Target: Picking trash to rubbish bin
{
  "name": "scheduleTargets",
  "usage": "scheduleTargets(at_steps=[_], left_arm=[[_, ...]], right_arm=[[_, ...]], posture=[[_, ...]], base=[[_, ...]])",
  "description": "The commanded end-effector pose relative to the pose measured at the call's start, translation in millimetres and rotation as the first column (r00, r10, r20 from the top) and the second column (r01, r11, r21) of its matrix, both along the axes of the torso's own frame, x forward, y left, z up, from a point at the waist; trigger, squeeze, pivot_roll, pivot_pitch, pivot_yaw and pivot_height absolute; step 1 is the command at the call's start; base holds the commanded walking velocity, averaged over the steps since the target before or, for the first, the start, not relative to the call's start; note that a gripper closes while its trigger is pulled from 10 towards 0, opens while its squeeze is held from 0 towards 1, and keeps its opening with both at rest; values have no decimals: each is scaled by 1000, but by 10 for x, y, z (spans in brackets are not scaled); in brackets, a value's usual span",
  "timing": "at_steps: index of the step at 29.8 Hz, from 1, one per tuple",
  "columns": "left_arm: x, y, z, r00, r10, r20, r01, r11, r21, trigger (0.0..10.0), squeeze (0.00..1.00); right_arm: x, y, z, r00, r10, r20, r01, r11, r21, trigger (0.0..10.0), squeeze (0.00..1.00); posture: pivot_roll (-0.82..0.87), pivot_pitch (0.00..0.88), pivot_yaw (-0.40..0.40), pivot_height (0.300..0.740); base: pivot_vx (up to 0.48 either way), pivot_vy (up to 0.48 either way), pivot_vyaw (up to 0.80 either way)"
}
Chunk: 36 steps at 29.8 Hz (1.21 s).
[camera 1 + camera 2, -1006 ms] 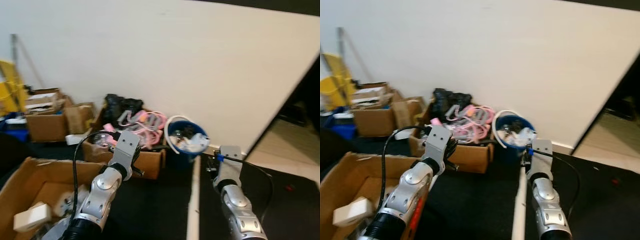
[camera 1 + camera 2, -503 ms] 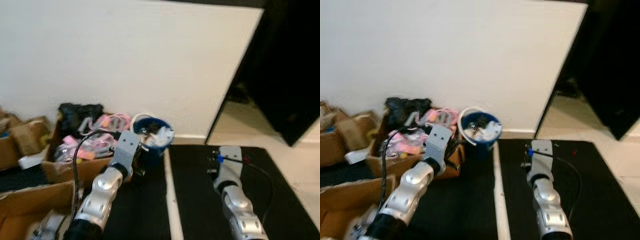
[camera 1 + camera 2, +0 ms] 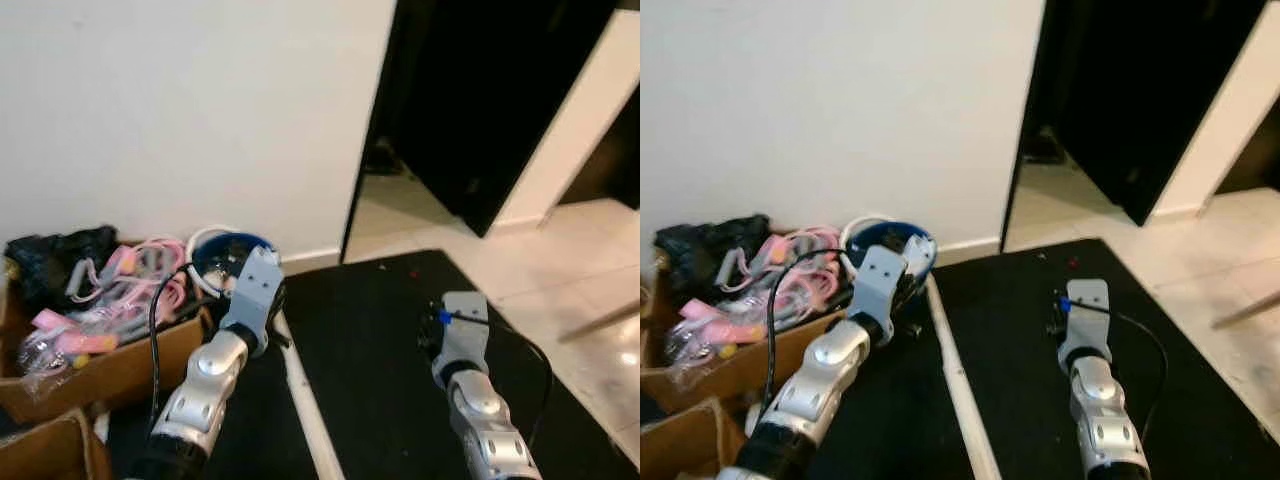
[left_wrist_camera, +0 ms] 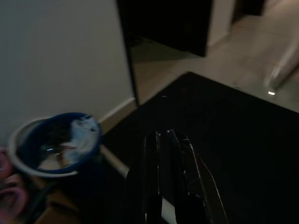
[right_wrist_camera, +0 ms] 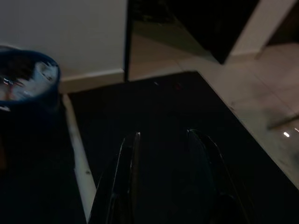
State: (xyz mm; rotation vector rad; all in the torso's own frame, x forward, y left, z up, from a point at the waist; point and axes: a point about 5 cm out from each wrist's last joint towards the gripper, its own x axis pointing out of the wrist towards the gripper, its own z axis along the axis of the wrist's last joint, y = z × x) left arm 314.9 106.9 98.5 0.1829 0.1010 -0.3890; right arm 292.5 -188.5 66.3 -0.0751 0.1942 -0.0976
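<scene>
A blue rubbish bin point(image 3: 226, 262) with a white liner rim stands against the white wall, with white and mixed trash inside; it also shows as the bin point(image 4: 55, 142) and the bin point(image 5: 27, 78) in the wrist views. My left arm point(image 3: 232, 345) is raised just in front of it. The left gripper point(image 4: 166, 136) is shut with nothing between its fingers, pointing over the black mat beside the bin. My right arm point(image 3: 462, 345) is held over the mat further right. The right gripper point(image 5: 164, 136) is open and empty.
A cardboard box point(image 3: 110, 362) with pink items and a black bag sits left of the bin. A white strip point(image 3: 302, 405) runs along the black mat point(image 3: 380, 320). A dark doorway point(image 3: 470, 100) and pale tiled floor point(image 3: 565, 265) lie to the right.
The camera has swung right: the bin and boxes have slid to the left of the picture and the dark doorway and tiles have come into view. Both arms keep the same pose.
</scene>
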Motion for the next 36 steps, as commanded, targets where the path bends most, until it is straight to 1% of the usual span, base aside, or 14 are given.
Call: scheduleTargets(at_steps=[1, 10, 12, 14, 29, 31, 32, 36], left_arm=[[-8, -11, -46, 1000, -3, -17, 3, 1000, 9, 10000, 0], [9, -8, -40, 1000, 1, -18, -1, 1000, 4, 10000, 0], [17, 7, -27, 1000, 17, -22, -17, 999, -28, 10000, 0], [23, 13, -20, 1000, 20, -20, -20, 999, -31, 10000, 0], [15, 0, -30, 1000, 17, -9, -17, 1000, -22, 10000, 0], [18, 1, -32, 1000, 19, -6, -19, 1000, -6, 10000, 0], [29, 20, -46, 999, 35, -17, -35, 999, 5, 10000, 0], [43, 39, -37, 999, 44, -14, -44, 999, -4, 10000, 0]], right_arm=[[-24, -13, -31, 1000, -8, -18, 8, 1000, -1, 10000, 0], [-14, -17, -26, 1000, -13, -19, 13, 1000, -3, 10000, 0], [-11, -17, -23, 1000, -16, -19, 16, 1000, -3, 10000, 0], [-9, -14, -24, 1000, -16, -19, 16, 1000, -2, 10000, 0], [-14, -34, -29, 999, -26, -23, 26, 1000, -10, 10000, 0], [-17, -39, -30, 999, -29, -23, 29, 1000, -12, 10000, 0], [-19, -44, -30, 999, -32, -24, 32, 999, -13, 10000, 0], [-18, -46, -28, 999, -35, -24, 34, 999, -14, 10000, 0]], posture=[[-107, 54, -28, 740], [-105, 56, -28, 740], [-103, 55, -28, 740], [-103, 54, -28, 740], [-107, 55, -26, 740], [-107, 55, -26, 740], [-109, 58, -26, 740], [-109, 59, -26, 740]], base=[[0, 0, -800], [0, 0, -800], [0, 0, -800], [0, 0, -800], [0, 0, -800], [0, 0, -800], [0, 0, -800], [0, 0, -800]])
